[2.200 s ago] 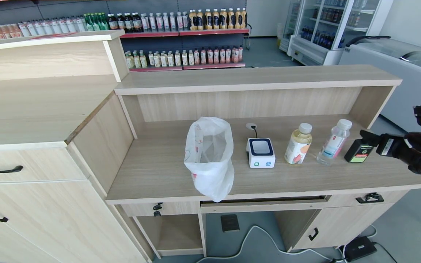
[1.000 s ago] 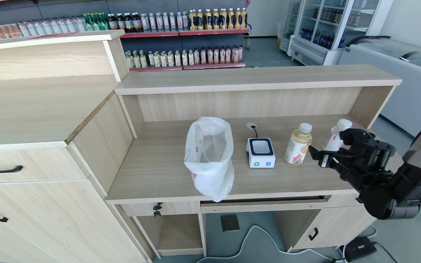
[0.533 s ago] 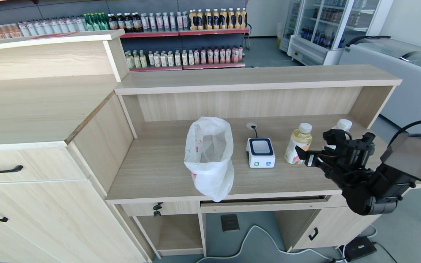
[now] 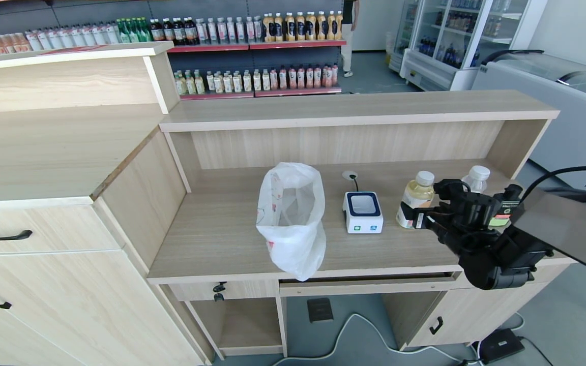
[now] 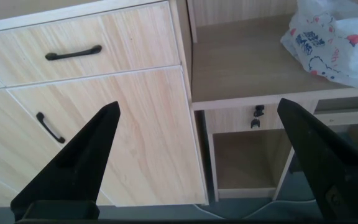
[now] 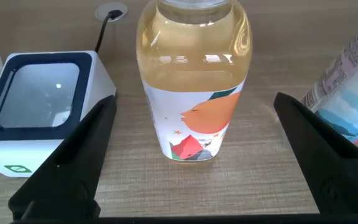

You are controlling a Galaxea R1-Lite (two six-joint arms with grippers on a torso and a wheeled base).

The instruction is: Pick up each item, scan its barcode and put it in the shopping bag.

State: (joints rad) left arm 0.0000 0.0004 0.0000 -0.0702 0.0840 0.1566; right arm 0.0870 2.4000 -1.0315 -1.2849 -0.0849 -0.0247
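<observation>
Juice bottle label: the juice bottle (image 6: pixel 194 93) holds a pale yellow drink. Its white label carries an orange shape with small red and green figures, and no words on it can be made out.
Water bottle label: the water bottle (image 6: pixel 353 81) has a white label with red print above a blue picture, too small to read.
Other print: the bag (image 4: pixel 290 218) is white with blue and red cartoon marks. The scanner (image 4: pixel 362 212) has a green mark on its front. The dark box (image 4: pixel 500 217) shows a green and orange label.
Where things stand: on the counter (image 4: pixel 222 239), running from the robot's left to its right, are the bag, scanner, juice bottle, water bottle and box. All are upright, and the bag's mouth is open.
Right gripper: the right gripper (image 4: pixel 428 202) is spread wide and holds nothing. In the right wrist view the juice bottle stands centred between the two fingers, ahead of the tips and clear of both.
Left gripper: the left gripper (image 5: pixel 197 106) is spread wide and empty, low beside the counter and facing the cabinet doors (image 5: pixel 104 124).
Change: 2.2 s ago the right gripper was at the box near the counter's right end. It has since crossed in front of the water bottle and lined up on the juice bottle. Nothing on the counter has shifted.
</observation>
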